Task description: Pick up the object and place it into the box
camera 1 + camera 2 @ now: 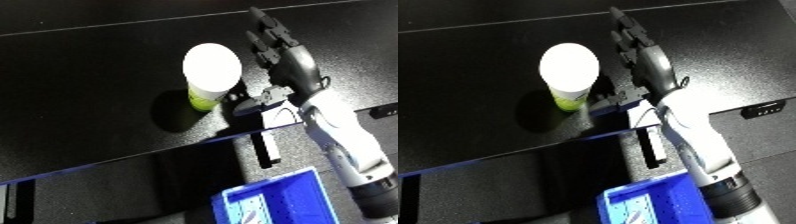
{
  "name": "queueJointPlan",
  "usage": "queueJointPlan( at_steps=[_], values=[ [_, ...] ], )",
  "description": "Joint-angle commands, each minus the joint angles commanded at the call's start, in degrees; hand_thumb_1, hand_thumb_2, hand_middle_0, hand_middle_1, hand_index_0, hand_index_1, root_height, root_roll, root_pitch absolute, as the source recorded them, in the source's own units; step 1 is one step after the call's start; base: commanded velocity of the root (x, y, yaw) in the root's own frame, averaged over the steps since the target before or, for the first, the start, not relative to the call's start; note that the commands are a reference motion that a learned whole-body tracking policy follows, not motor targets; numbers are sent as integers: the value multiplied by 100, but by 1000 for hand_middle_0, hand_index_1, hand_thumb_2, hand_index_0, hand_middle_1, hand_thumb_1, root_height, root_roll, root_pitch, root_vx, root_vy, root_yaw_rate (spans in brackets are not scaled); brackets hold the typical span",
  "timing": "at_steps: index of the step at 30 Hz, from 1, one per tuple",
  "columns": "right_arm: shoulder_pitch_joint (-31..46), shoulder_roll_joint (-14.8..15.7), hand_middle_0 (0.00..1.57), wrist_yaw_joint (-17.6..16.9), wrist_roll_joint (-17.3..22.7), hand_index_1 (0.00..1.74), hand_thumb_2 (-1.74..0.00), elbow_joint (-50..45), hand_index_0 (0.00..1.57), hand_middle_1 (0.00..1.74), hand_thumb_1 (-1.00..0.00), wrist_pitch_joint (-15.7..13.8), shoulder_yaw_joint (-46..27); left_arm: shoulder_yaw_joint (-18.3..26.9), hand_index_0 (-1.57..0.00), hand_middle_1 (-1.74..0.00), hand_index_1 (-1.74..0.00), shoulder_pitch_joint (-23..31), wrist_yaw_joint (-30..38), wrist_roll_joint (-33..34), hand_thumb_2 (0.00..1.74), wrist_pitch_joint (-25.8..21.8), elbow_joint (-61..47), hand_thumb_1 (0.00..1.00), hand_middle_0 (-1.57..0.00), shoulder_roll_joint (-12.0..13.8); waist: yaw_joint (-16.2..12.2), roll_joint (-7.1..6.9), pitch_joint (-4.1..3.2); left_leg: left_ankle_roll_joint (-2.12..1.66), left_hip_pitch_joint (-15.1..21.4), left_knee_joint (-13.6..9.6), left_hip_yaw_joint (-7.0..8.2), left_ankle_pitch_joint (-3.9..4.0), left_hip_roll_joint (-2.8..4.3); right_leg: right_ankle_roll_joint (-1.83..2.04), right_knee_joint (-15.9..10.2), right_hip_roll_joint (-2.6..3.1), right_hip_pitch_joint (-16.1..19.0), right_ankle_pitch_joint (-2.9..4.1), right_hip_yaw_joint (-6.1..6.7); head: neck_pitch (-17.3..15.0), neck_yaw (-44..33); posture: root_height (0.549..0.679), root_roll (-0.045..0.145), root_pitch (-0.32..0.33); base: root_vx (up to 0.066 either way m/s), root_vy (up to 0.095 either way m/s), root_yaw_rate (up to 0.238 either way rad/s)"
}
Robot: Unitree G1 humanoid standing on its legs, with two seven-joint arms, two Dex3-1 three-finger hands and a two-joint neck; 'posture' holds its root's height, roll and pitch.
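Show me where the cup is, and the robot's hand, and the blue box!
cup (211,67), left eye view, on its white lid.
right hand (293,62), left eye view, on the back of the hand; fingers straight beside the cup.
blue bin (298,181), left eye view, on its top rim.

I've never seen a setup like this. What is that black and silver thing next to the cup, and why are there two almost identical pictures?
Both pictures come from a two-eyed camera on a humanoid robot's head, looking down, so they nearly match. The black and silver thing is the robot's right hand on its white and silver forearm. Its fingers are stretched out straight beside a white-topped cup with a yellow-green base, which stands upright on the black table. The hand holds nothing yet. At the bottom, the blue plastic bin is where the cup should go. The left hand is out of sight.
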Motion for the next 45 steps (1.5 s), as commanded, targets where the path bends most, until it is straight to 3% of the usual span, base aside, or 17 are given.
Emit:
queueJointPlan(
  at_steps=[8, 18, 24, 32, 37, 45],
  values=[
    [-190, 204, 628, 310, -22, 696, -696, 111, 628, 696, -400, 219, 346, -63, 0, 0, 0, -76, 50, -2, 0, 107, -98, 0, 0, -41, 56, 7, 16, -6, 11, -37, -16, 18, -19, -6, -16, -25, 3, 3, -14, 45, 62, 630, 70, -51, 2, 6, 43],
    [-278, 402, 1413, 355, -122, 1566, -1566, 193, 1413, 1566, -900, 412, 585, -105, 0, 0, 0, -133, 118, -31, 0, 199, -193, 0, 0, -88, 91, 20, 53, -3, 3, -58, -20, 39, -25, -11, -16, -34, -19, 11, -15, 131, 125, 631, 72, -48, -6, 7, 23],
    [-247, 394, 1413, 262, -67, 1566, -1566, 232, 1413, 1566, -900, 359, 571, -88, 0, 0, 0, -110, 136, -36, 0, 168, -201, 0, 0, -97, 91, 17, 68, -4, 9, -101, -12, 60, -22, -5, -48, -21, -19, 26, -9, 212, 170, 631, 71, -46, -16, 3, 0],
    [-90, 280, 1413, 136, -8, 1566, -1566, -181, 1413, 1566, -900, -23, 362, -27, 0, 0, 0, -66, 154, -49, 0, 93, -188, 0, 0, -101, 22, -13, 76, -30, 18, -179, 13, 84, 16, 30, -109, 8, -35, 62, 11, 368, 111, 632, 67, -38, -22, -1, -32],
    [268, 169, 1413, -142, -134, 1566, -1566, -1101, 1413, 1566, -900, -225, -17, 123, 0, 0, 0, 10, 186, -60, 0, 68, -225, 0, 0, -94, -106, -71, 68, -38, -3, -186, 46, 63, 63, 54, -134, 70, -73, 69, 54, 471, -13, 632, 63, -29, -34, 3, -102],
    [1426, -70, 1413, -573, -390, 1566, -1566, -2627, 1413, 1566, -900, -523, -935, 432, 0, 0, 0, 186, 208, -112, 0, -48, -165, 0, 0, -150, -448, -189, 32, -17, 14, -166, 191, -21, 183, 91, -223, 208, -111, 108, 193, 597, -24, 634, 57, -16, -35, 31, -177]
  ],
)
